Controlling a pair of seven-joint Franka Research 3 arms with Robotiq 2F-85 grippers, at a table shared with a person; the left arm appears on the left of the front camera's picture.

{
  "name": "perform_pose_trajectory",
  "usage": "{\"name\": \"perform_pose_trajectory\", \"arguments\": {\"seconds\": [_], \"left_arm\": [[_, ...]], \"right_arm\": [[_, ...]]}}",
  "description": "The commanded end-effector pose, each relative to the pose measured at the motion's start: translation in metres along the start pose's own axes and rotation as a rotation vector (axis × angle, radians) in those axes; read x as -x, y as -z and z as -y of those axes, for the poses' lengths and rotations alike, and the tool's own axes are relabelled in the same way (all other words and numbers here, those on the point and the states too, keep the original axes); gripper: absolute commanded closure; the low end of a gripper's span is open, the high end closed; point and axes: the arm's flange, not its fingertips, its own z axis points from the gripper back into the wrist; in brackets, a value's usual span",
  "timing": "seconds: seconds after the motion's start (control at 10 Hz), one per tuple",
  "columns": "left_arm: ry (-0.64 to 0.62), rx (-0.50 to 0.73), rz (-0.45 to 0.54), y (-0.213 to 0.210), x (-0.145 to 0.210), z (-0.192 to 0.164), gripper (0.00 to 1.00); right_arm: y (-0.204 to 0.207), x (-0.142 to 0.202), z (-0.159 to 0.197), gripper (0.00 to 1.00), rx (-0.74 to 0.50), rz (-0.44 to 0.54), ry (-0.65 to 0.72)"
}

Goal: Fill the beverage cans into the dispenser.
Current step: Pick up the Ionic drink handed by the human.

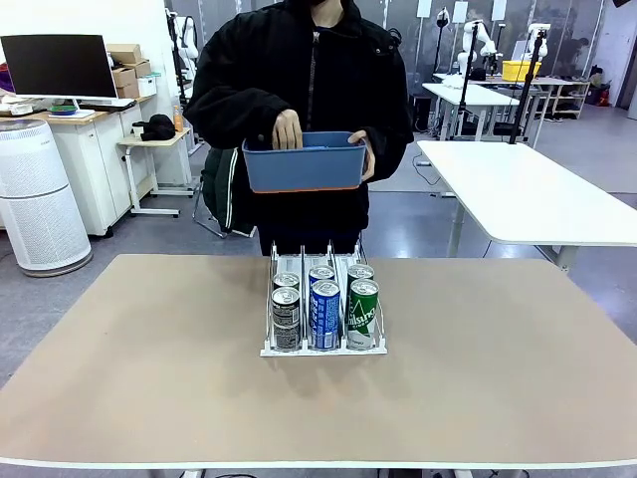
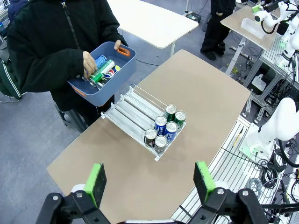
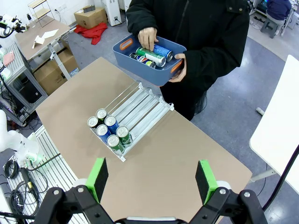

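One left claw (image 2: 149, 183): pads spread wide, nothing between them, hanging high above the table (image 2: 205, 100). One right claw (image 3: 152, 181): likewise spread and empty, equally high. Both sit well back, likely to leave the working area free for the person. One dispenser (image 2: 132, 108): on the table, far below and ahead of each claw, roughly in line with the gap between the pads, with its rear lanes bare. Six cans (image 2: 165, 127): upright, two per lane, dark, blue and green, crowded against the front lip at the end nearer the claws. The lanes probably slope so stock rolls forward. One tub (image 3: 148, 73): blue, beyond the dispenser from either claw, held in the air by the person behind the rear end, apparently so cans go in from the back. Several loose cans (image 3: 153, 52): lying on their sides inside the tub, apart from the dispenser. Two hands: one hand (image 3: 148, 37) reaches into the tub onto a can, seemingly choosing the next. The other hand (image 3: 180, 65) grips the tub's end to steady it. Filling judged partly done.
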Motion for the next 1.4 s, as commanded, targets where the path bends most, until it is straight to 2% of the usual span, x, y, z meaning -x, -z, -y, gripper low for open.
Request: {"name": "perform_pose_trajectory", "arguments": {"seconds": [0.0, 1.3], "left_arm": [[-0.004, 0.001, 0.0, 0.0001, 0.0002, -0.0006, 0.0], [-0.004, 0.001, 0.0, 0.0001, 0.0002, -0.0006, 0.0]], "right_arm": [[0.0018, -0.0009, -0.0008, 0.0, -0.004, 0.007, 0.005], [0.0018, -0.0009, -0.0008, 0.0, -0.004, 0.007, 0.005]]}}
